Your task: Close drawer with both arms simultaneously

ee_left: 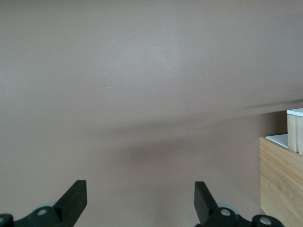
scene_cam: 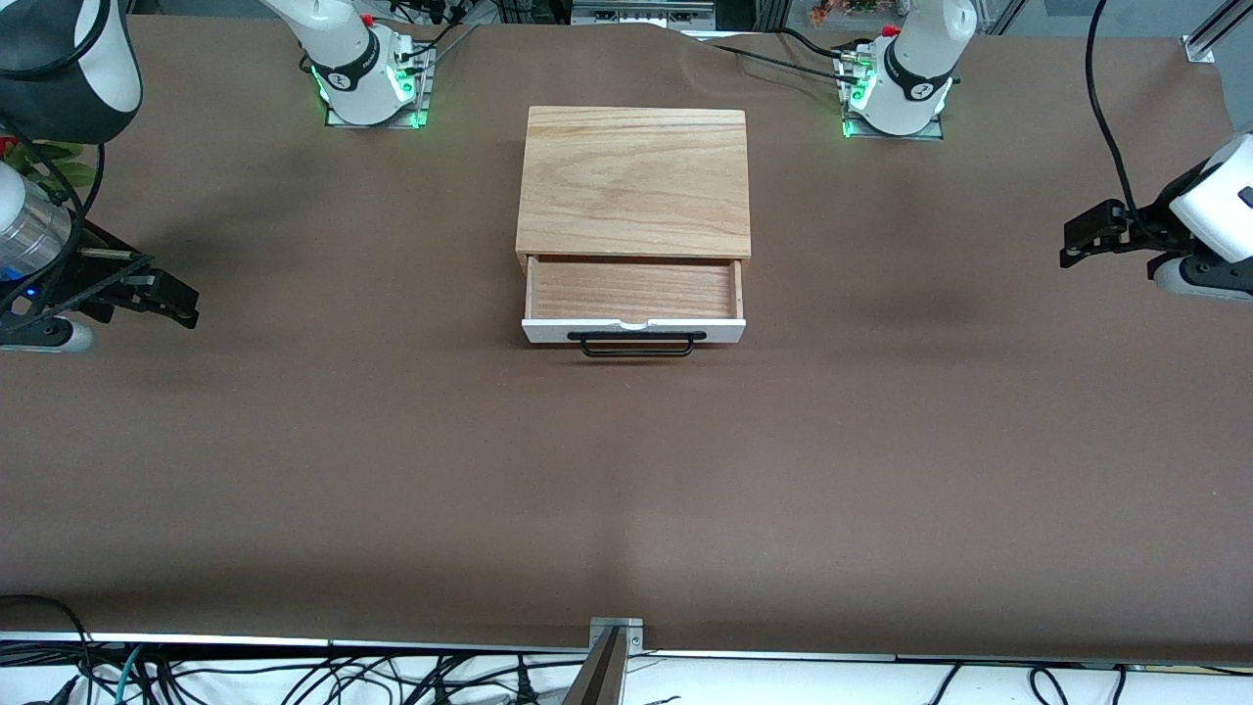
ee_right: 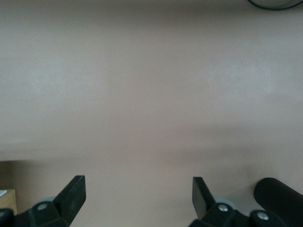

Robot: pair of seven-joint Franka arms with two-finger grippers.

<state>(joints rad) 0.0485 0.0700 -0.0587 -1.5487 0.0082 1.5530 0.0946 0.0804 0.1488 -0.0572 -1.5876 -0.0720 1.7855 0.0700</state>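
Note:
The drawer (scene_cam: 633, 331) stands pulled out of the wooden box (scene_cam: 634, 181) at mid-table. It has a white front panel, a black bar handle (scene_cam: 636, 344) and bare light wood inside (scene_cam: 631, 290). My left gripper (scene_cam: 1072, 245) is open and empty above the table toward the left arm's end, well apart from the drawer. In the left wrist view (ee_left: 140, 201) it is over bare cloth, with the box's side (ee_left: 281, 184) at the edge. My right gripper (scene_cam: 186, 305) is open and empty above the table toward the right arm's end. In the right wrist view (ee_right: 138, 196) it is over bare cloth.
Brown cloth (scene_cam: 626, 490) covers the table. The two arm bases (scene_cam: 367, 78) (scene_cam: 896, 93) stand farther from the front camera than the box. Cables (scene_cam: 773, 54) lie between the bases. A metal bracket (scene_cam: 617, 632) sits at the table's near edge.

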